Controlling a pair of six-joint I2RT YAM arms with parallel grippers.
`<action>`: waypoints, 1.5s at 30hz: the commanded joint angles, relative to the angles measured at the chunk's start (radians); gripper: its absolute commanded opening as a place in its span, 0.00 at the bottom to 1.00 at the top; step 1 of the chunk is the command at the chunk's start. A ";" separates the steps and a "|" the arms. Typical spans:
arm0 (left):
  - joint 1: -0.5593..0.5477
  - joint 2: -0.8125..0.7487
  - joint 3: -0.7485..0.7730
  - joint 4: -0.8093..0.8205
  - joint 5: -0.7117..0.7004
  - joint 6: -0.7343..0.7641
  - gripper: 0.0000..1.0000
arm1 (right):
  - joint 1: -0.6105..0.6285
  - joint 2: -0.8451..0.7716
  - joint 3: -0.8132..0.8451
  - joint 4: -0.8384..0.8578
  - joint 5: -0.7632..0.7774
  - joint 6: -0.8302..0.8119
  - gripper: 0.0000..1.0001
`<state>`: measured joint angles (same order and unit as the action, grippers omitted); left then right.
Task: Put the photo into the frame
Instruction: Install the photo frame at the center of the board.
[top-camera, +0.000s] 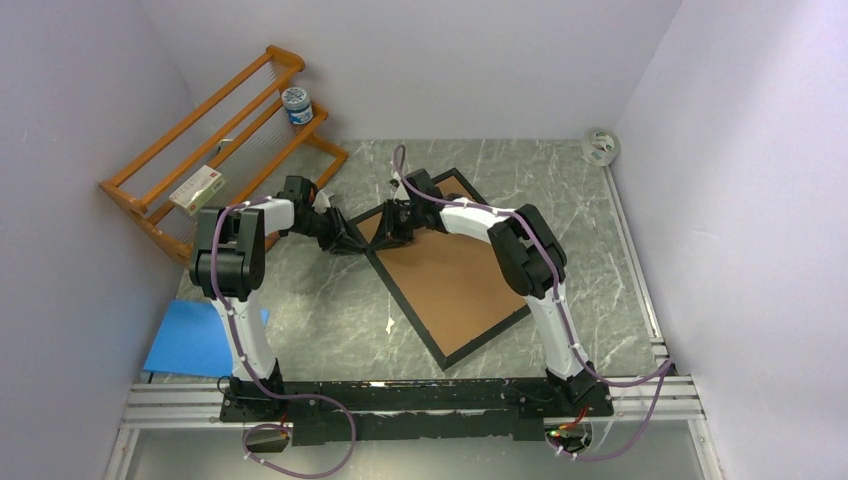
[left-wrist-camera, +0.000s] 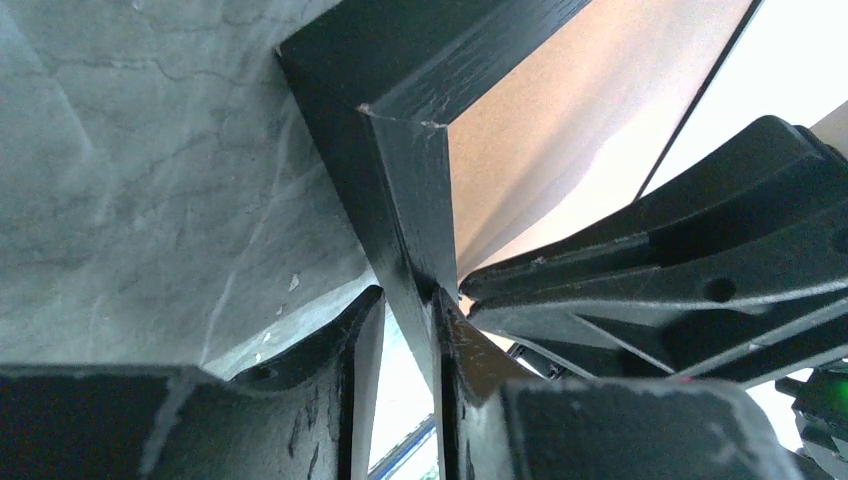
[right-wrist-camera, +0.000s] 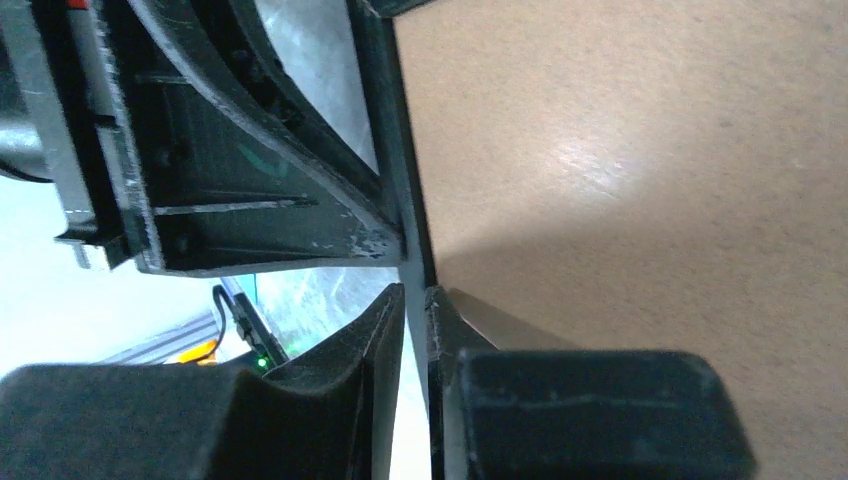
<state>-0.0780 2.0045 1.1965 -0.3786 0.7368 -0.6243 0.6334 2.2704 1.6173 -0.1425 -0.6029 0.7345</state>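
The large thin black rectangular picture frame (top-camera: 405, 306) lies diagonally on the grey marbled table (top-camera: 320, 310), a brown cardboard backing board (top-camera: 450, 280) filling it. Both arms meet at its far left corner (fingers almost nose to nose). The left gripper (left-wrist-camera: 408, 330) is clenched on the frame's black rail, which runs between its pads. The right gripper (right-wrist-camera: 415, 300) pinches the same thin edge just beside it, the brown board on its inner side
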 joint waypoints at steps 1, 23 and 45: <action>0.000 0.034 0.002 -0.067 -0.089 0.035 0.28 | -0.012 0.013 0.005 -0.057 0.011 -0.035 0.18; 0.000 0.043 0.004 -0.075 -0.085 0.036 0.26 | 0.005 -0.097 -0.046 0.155 -0.093 -0.018 0.09; 0.000 0.051 0.002 -0.077 -0.083 0.038 0.25 | 0.006 0.027 0.027 -0.075 0.052 -0.082 0.20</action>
<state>-0.0772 2.0132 1.2068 -0.3908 0.7475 -0.6243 0.6403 2.2581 1.6089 -0.1703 -0.6270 0.6880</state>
